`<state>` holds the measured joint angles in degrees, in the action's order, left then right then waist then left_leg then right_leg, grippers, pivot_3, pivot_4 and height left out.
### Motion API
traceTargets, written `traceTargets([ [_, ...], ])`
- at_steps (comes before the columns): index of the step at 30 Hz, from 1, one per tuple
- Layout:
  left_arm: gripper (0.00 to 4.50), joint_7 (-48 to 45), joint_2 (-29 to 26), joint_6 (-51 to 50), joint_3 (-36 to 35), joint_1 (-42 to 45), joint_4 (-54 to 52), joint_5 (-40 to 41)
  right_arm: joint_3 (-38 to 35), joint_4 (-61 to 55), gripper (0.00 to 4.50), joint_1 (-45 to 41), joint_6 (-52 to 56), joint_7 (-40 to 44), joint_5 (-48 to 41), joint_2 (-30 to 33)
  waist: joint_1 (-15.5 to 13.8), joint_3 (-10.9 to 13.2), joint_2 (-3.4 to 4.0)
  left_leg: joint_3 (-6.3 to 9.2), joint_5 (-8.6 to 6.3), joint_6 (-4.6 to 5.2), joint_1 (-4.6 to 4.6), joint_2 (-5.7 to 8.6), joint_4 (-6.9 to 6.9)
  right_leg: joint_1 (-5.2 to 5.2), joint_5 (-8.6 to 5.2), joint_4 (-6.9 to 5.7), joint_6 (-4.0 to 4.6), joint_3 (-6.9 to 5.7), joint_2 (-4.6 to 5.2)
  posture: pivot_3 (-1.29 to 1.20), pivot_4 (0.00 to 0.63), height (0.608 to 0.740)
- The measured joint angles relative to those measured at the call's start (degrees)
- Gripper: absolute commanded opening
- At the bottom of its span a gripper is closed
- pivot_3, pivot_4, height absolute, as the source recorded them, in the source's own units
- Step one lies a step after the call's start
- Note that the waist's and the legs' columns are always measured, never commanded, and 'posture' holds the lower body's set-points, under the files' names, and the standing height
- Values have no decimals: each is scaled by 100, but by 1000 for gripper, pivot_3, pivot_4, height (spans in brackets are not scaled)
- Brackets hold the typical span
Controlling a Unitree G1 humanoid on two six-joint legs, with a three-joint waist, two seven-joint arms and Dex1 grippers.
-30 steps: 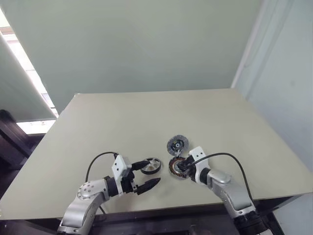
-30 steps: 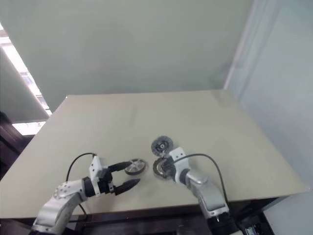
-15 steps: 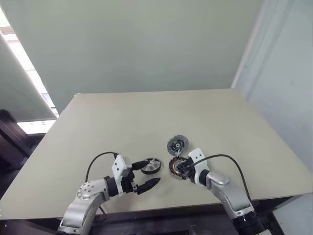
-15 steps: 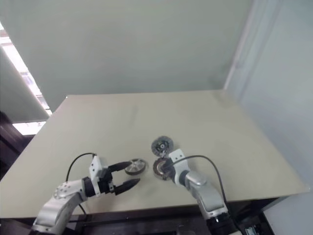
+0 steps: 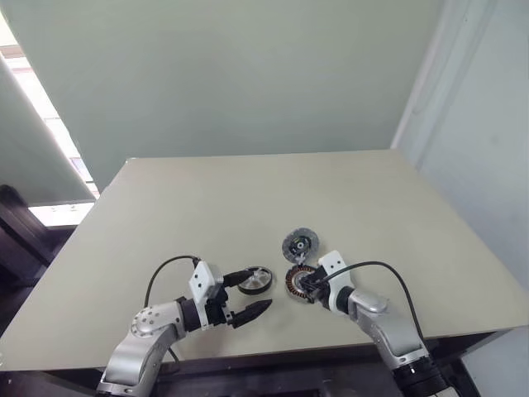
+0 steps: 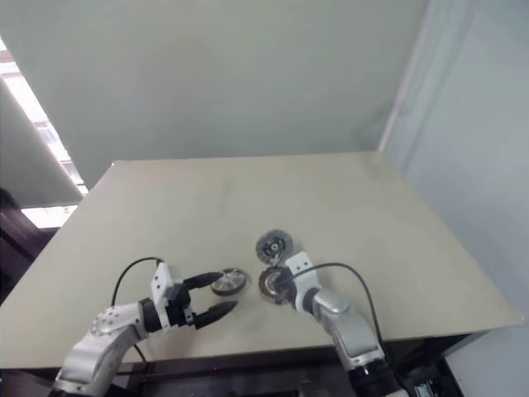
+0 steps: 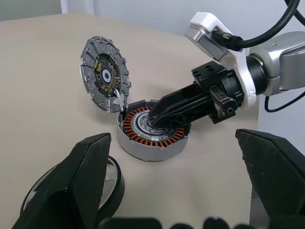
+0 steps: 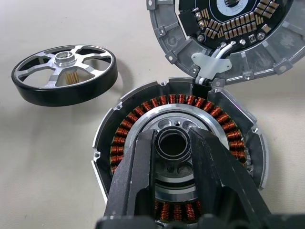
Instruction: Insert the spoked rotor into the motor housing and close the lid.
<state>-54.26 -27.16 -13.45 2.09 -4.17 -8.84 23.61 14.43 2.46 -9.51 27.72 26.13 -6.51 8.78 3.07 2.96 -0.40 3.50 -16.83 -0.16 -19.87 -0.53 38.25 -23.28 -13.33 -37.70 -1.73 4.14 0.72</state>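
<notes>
1. The round motor housing (image 8: 181, 157), ringed with copper-brown coil windings around a silvery centre, lies flat on the beige table (image 5: 248, 198) near its front edge, right of the middle.
2. The round grey metal lid (image 7: 105, 74) stands tilted open, hinged to the housing's far edge; its inner face shows a dark centre with small markings.
3. The silver spoked rotor (image 8: 64, 74) with a dark outer rim lies flat just left of the housing, apart from it.
4. The right gripper (image 8: 172, 143) rests its narrowed fingers either side of the housing's central hub.
5. The left gripper (image 5: 248, 294) hangs spread wide, empty, at the rotor's near side.
</notes>
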Motion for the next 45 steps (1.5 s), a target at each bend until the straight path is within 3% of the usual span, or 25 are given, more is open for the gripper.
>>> traceTargets([
  [11, 4500, 58, 3, -62, 0, -8, -66, 0, 0, 128, 783, -20, -156, -22, -2, -10, 1, 0, 0, 0, 0, 0, 2, 0, 2, 3, 0, 0, 0, 0, 0, 0, 0, 740],
  [22, 4500, 77, 12, -62, 23, -7, -101, 0, 16, 147, 4483, -50, -174, -17, -6, 3, -2, 0, -1, 1, 0, 0, 2, 0, 4, 4, 0, 0, -1, -1, 0, 0, 0, 740],
  [28, 4500, 79, 11, -69, 100, -8, -106, 1, 15, -109, 4483, -39, -30, 27, -27, 77, -2, -1, -1, 1, 0, 0, 0, 1, 4, 2, 1, -1, -1, 0, 0, 0, 0, 740],
  [31, 4500, 81, 11, -80, 100, -6, -106, 2, -2, -356, 3859, -31, 106, 29, -33, 140, -1, 0, -1, 2, 0, 0, 0, 1, 4, 1, 1, -1, -1, -1, 0, 0, 0, 740],
  [42, 4500, 85, 13, -98, 109, 3, -106, 2, 114, -626, 35, 74, 395, 94, 47, 408, 2, -1, -1, 1, 0, 0, 0, 0, 4, 1, 0, -1, 0, -1, -1, 0, 0, 740],
  [45, 4500, 86, 14, -98, 110, 6, -106, 2, 182, -612, 35, 68, 392, 84, 117, 407, 0, -1, -1, 2, 0, 0, 0, 0, 4, 1, 0, -1, 0, -1, -1, 0, 0, 740],
])
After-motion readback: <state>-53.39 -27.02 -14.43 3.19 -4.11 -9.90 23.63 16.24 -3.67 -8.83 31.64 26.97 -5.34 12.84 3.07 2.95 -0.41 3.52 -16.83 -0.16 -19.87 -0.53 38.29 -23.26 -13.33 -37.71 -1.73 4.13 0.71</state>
